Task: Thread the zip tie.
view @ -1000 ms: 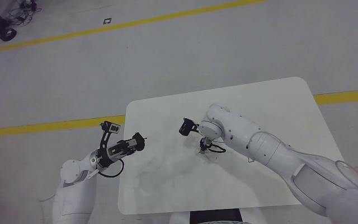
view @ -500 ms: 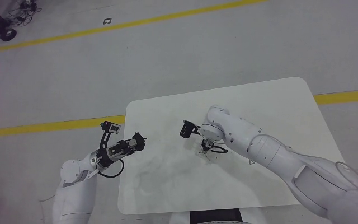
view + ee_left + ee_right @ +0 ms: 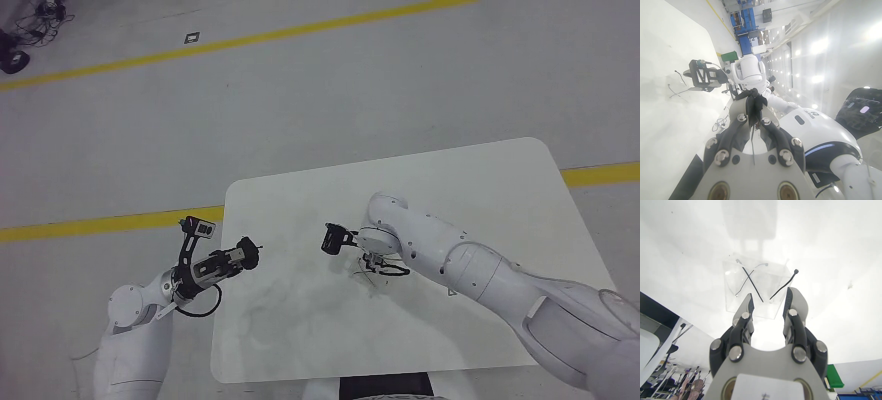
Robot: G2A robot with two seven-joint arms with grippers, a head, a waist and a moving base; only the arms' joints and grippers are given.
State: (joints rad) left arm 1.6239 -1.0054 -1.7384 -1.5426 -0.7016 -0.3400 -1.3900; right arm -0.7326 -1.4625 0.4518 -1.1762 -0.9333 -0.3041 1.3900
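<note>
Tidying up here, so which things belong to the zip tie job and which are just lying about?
For the job: zip tie in the left gripper, clear box, loose zip ties in it, right gripper open above.
Lying about: green bin, floor cables.

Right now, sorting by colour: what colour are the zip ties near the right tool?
Black zip ties; right wrist view.

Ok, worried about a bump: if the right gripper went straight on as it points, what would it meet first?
Probably the zip ties standing in the clear box, whose near ends sit just ahead of the open right gripper. Depth is unclear, so the box's rim might come first.
</note>
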